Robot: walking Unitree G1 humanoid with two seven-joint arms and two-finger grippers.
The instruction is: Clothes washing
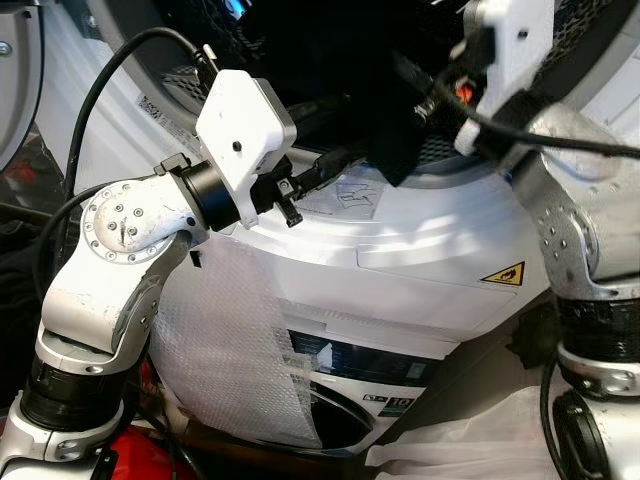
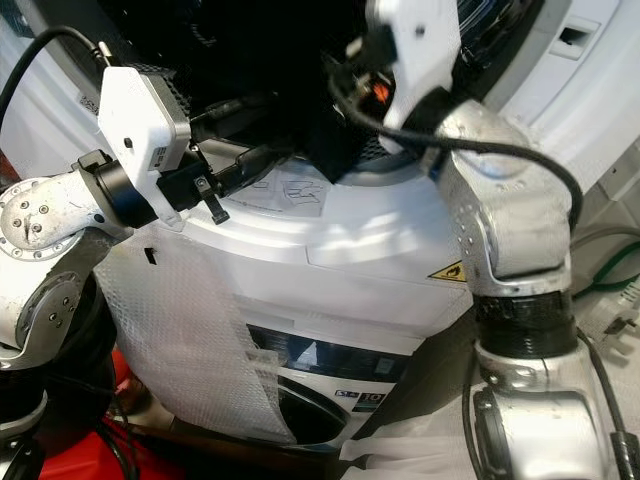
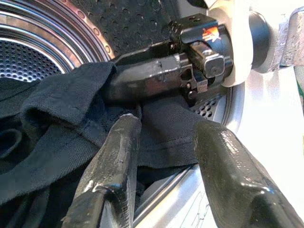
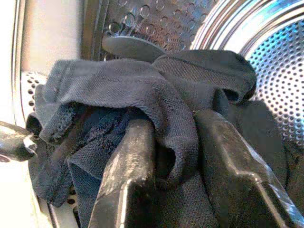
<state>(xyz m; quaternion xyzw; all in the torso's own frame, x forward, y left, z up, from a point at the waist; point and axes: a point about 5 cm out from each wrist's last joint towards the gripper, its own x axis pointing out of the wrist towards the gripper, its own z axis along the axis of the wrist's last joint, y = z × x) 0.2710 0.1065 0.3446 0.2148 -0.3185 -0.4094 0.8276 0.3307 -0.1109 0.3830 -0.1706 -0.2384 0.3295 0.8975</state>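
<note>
Head views: both arms are reaching up to the open mouth of a white washing machine (image 1: 420, 240); the left hand (image 1: 318, 172) is pointing its black fingers at the dark opening, and a black garment (image 1: 395, 150) is hanging over the drum rim just beyond its tips. The right arm's wrist is sitting above that garment. Bubble wrap (image 1: 235, 345) is covering the machine's front below the left arm, and a yellow warning sticker (image 1: 503, 274) is showing beside the right forearm. Left wrist view: the left hand (image 3: 164, 147) is standing open, fingers apart, with the dark cloth (image 3: 71, 128) lying just past the fingertips; the right hand (image 3: 156, 78) is lying across it, over the cloth, the perforated drum (image 3: 28, 59) behind. Right wrist view: the right hand (image 4: 173, 156) is gripping a fold of the garment (image 4: 142, 90) bunched between its two fingers, at the drum's edge.
</note>
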